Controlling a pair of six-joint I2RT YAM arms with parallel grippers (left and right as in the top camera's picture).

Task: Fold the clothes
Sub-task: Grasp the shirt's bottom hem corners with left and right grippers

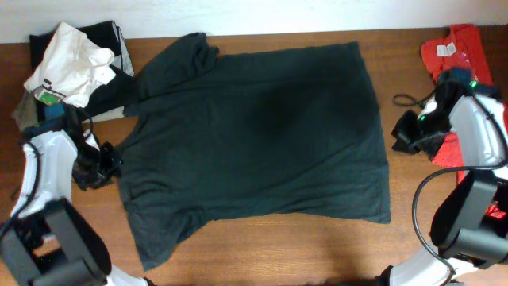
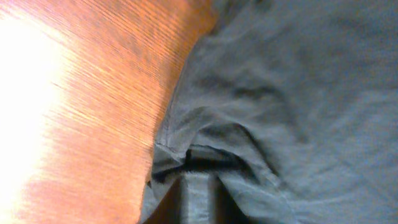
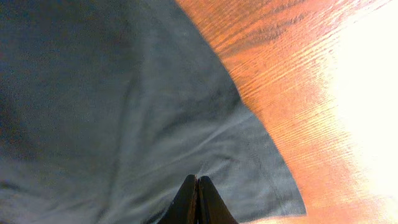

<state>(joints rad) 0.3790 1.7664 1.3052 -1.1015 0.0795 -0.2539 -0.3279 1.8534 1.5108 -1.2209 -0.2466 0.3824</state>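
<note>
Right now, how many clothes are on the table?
4 visible: a black T-shirt spread in the middle, a red-orange one at the right edge, a white garment piled top left, and a dark one under it. The pile may hide more.

a black t-shirt is showing a plain, dark charcoal face across the middle. the table is glowing reddish-brown with fine wood grain. at the far right a red-orange shirt is showing a small white label. at the far left a white garment is lying over black cloth. the robot arms are showing white shells and black joints.
</note>
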